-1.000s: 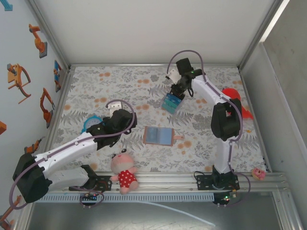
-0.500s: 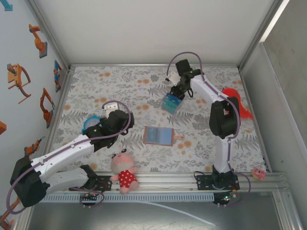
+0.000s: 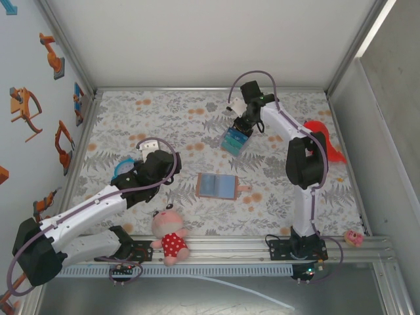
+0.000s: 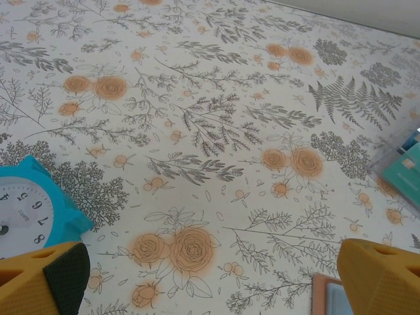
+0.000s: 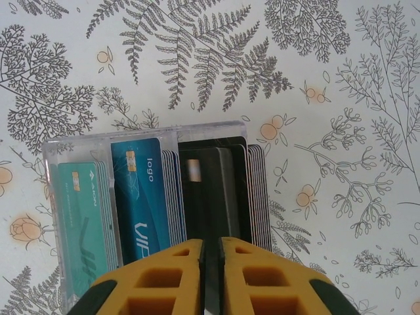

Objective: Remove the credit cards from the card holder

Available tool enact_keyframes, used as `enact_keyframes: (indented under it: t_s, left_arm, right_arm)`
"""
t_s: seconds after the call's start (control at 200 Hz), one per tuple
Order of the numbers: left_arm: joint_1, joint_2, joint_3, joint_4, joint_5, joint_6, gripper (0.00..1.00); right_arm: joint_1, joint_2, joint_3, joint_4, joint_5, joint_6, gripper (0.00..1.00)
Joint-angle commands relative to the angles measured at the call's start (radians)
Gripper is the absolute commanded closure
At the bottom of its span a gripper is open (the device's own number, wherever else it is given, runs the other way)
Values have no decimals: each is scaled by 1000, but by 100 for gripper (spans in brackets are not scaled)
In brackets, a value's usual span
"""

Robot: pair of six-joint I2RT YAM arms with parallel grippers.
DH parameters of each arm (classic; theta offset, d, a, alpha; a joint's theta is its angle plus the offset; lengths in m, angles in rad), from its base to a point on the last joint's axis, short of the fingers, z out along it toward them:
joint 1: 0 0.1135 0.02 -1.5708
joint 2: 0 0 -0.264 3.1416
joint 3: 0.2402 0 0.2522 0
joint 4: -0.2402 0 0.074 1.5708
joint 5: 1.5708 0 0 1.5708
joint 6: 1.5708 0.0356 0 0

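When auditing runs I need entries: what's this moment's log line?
left tool open, empty | right tool at card box | wallet lying open, untouched

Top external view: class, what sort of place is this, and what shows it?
Probably a robot lab test cell: two white-and-black robot arms bolted to an aluminium rail, and staged props, a plush doll in red and a turquoise alarm clock, on a floral tablecloth.

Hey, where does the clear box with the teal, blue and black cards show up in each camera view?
Top external: the clear card box sits right of centre, at the tip of the right gripper.
Left wrist: the box is cut by the right edge, halfway down.
Right wrist: the box is central, just past the right gripper.
Shared landmark: the floral table cover beneath it.
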Motion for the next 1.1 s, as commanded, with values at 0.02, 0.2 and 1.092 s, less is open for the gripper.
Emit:
enact_keyframes:
  t_s: [0.02,0.2,1.092]
  left_arm:
    - [9,-22,-13,-20,-29,-17,3]
    - [10,-33,-16,-20,-40,-18,3]
    - [28,-156,-88,32,-302,-57,3]
  right_arm:
    - [-6,0,29,-17,-5,-5,84]
    - [-6,-17,28,-20,-12,18,84]
    - [201,-545,-496,75,227,795,69]
